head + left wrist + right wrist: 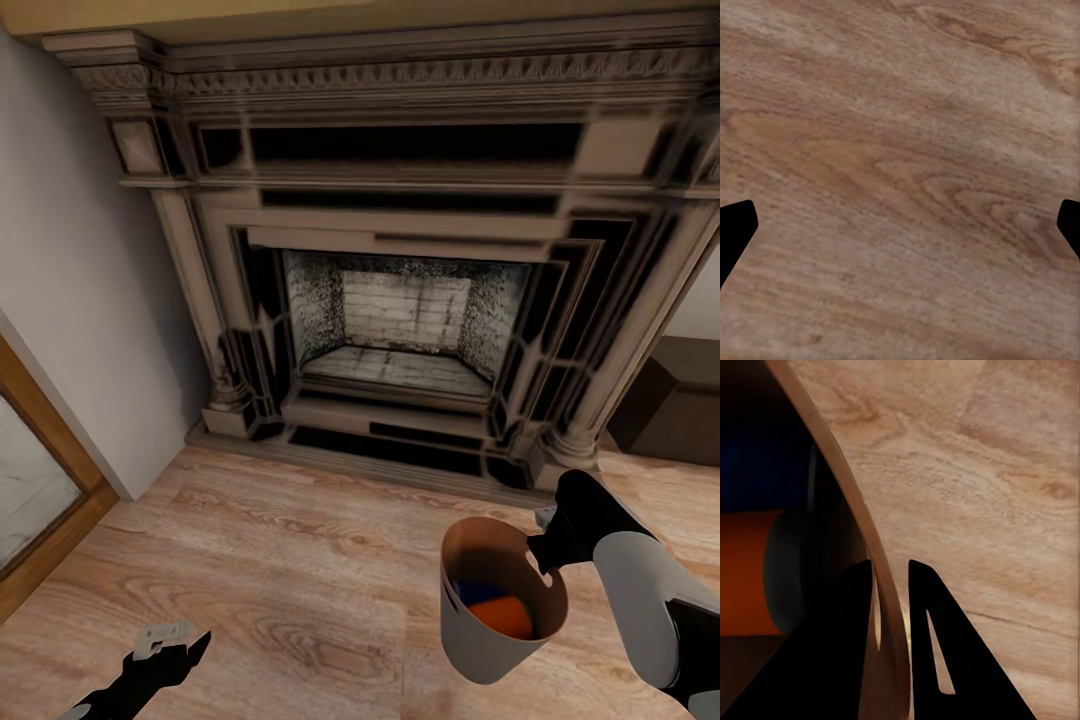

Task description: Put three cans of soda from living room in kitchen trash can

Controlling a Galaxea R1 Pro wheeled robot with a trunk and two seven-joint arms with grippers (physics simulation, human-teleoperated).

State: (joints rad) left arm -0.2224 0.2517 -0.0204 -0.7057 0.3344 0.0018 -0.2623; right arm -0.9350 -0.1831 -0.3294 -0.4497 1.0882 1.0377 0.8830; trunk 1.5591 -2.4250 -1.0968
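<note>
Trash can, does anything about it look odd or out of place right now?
Yes. The trash can hangs tilted above the wood floor before the fireplace, its rim pinched by the right gripper. An orange can and a blue can lie inside.

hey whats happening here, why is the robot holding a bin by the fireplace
The robot stands on a wood floor facing a fireplace. Its right gripper is pinched on the rim of the trash can, one finger inside the wall and one outside, holding it off to the robot's right. Inside the bin lie an orange soda can and a blue one. The left gripper is open and empty, over bare floor.
</note>
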